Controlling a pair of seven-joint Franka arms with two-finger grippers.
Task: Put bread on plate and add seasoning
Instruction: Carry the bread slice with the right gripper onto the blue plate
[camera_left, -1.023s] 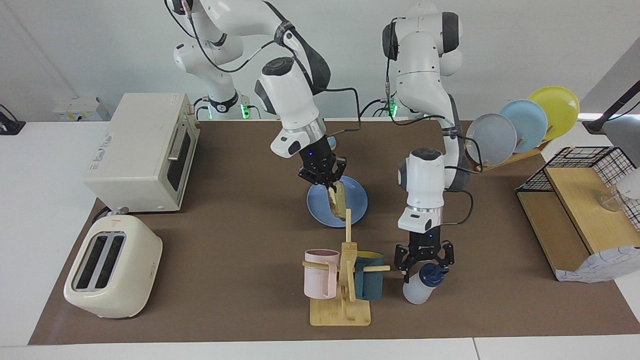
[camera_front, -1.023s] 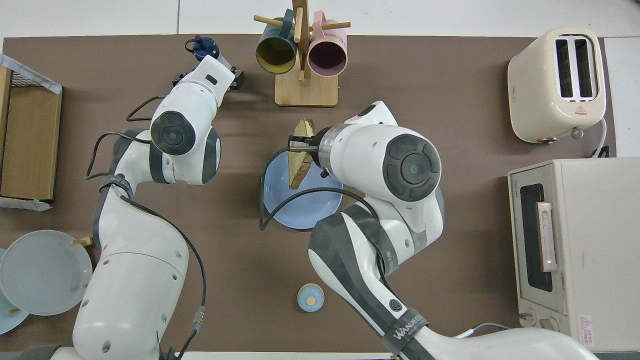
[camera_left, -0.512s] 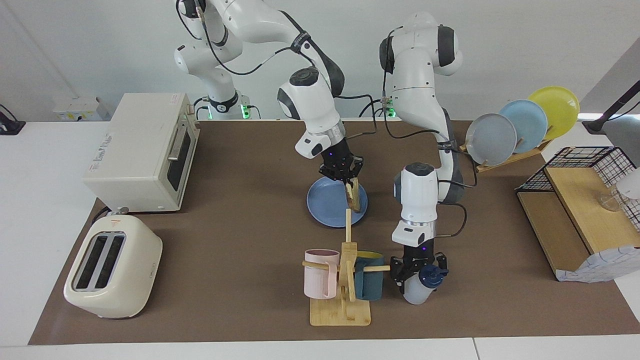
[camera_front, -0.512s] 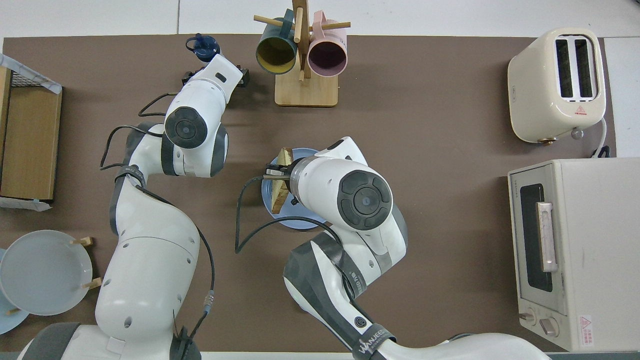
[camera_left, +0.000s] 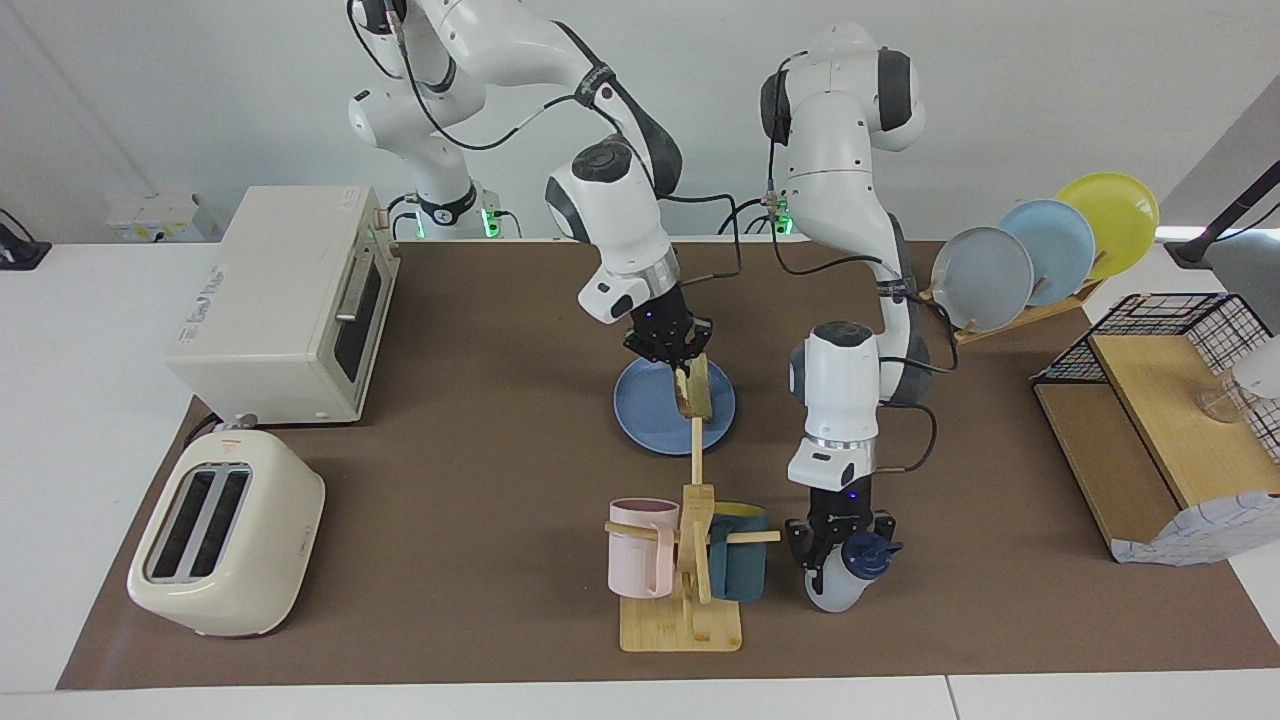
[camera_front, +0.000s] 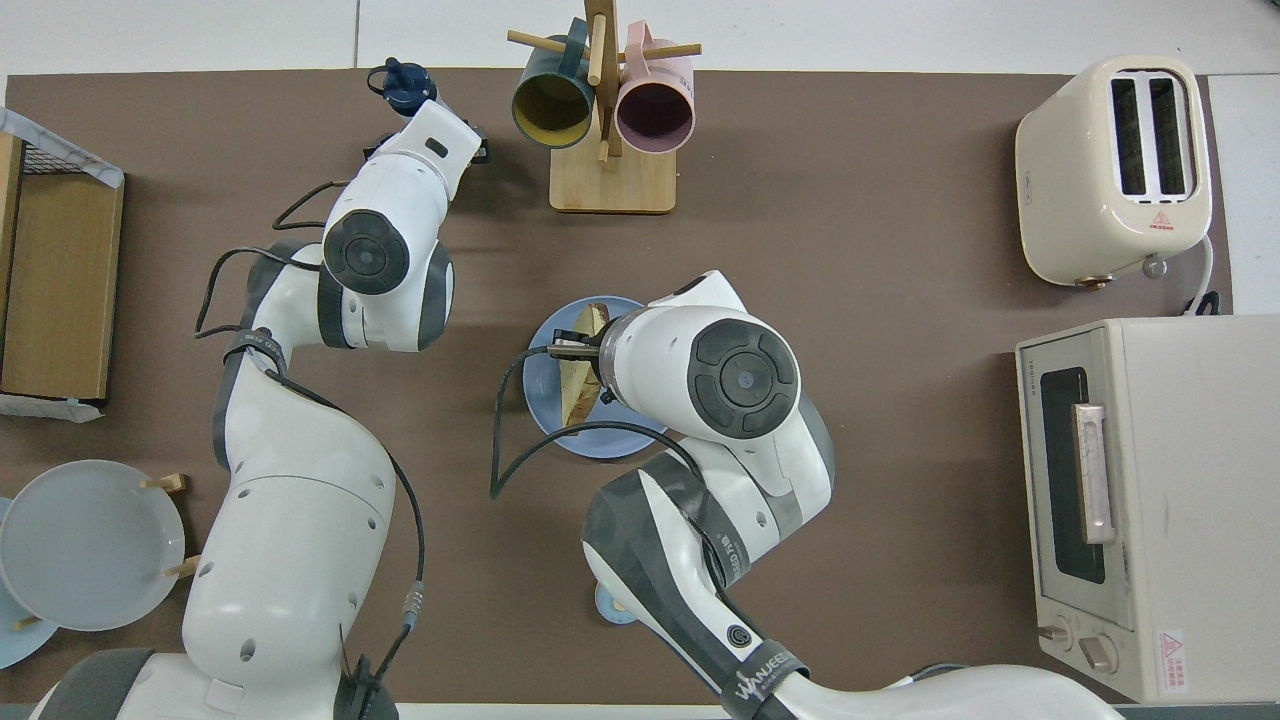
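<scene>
Take twelve o'clock as straight away from the robots, with the plate as the middle of the dial.

At six o'clock, nearest the robots, a small blue bell (camera_front: 605, 604) peeks out from under the right arm.

The blue plate (camera_left: 645, 418) (camera_front: 545, 405) lies flat on the brown mat. The right gripper (camera_left: 683, 372) (camera_front: 570, 350) hangs over it, clamped on the top edge of the bread (camera_left: 698, 393) (camera_front: 578, 395). The slice stands on edge, a little toward nine o'clock of the plate's middle. Its lower edge is down at the plate, but I cannot tell whether the two touch.

At eight o'clock, grey-blue, light blue and yellow plates (camera_left: 1040, 245) stand upright together. At about three sits a cream oven (camera_left: 290, 300) (camera_front: 1150, 500).

At twelve o'clock, farther from the robots, stands the wooden mug rack (camera_left: 690, 625) (camera_front: 610, 185), carrying a pink mug (camera_left: 640, 550) (camera_front: 655, 105) and a dark teal mug (camera_left: 742, 570) (camera_front: 550, 100).

At eleven o'clock, just beside the rack toward the left arm's end of the table, is the seasoning (camera_left: 828, 592) (camera_front: 400, 80). The bottle tilts, its navy cap leaning away from the rack. The left gripper (camera_left: 835, 556) is down on it, fingers pinched in on the upper body below the cap.

At about two o'clock, near the table's edge, sits a cream toaster (camera_left: 225, 550) (camera_front: 1110, 170).
</scene>
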